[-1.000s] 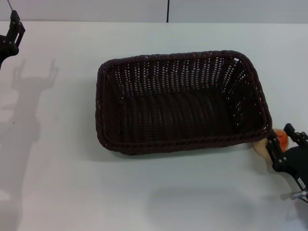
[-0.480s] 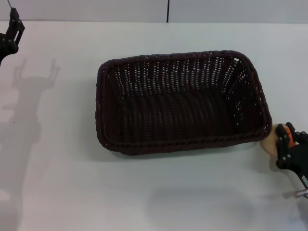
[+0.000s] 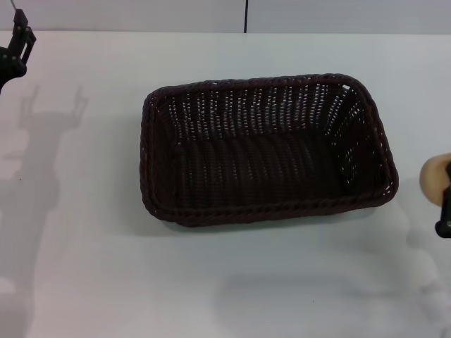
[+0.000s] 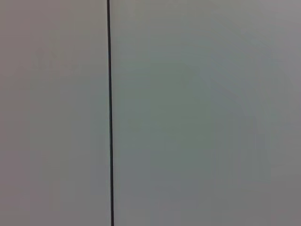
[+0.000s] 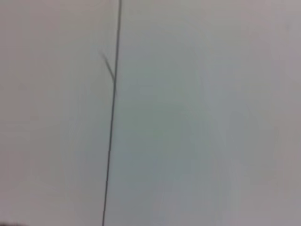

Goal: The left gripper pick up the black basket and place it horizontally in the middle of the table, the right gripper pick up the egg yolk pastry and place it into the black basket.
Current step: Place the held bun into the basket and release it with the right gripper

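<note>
In the head view the black basket (image 3: 264, 158) lies lengthwise in the middle of the white table (image 3: 106, 267), and nothing is in it. My right gripper (image 3: 444, 204) is at the right edge of that view, to the right of the basket's near right corner. It is shut on the egg yolk pastry (image 3: 431, 179) and holds it above the table, level with the basket's rim and apart from it. Only the pastry's pale side shows. My left gripper (image 3: 17, 46) is raised at the far left corner, open and empty.
The left arm's shadow (image 3: 42, 134) falls on the table left of the basket. Both wrist views show only a plain pale surface crossed by a thin dark line (image 4: 110, 113), which also shows in the right wrist view (image 5: 112, 117).
My right gripper closed on the pastry beside the basket's near right corner and has lifted it up and to the right. The basket and left arm have not moved.
</note>
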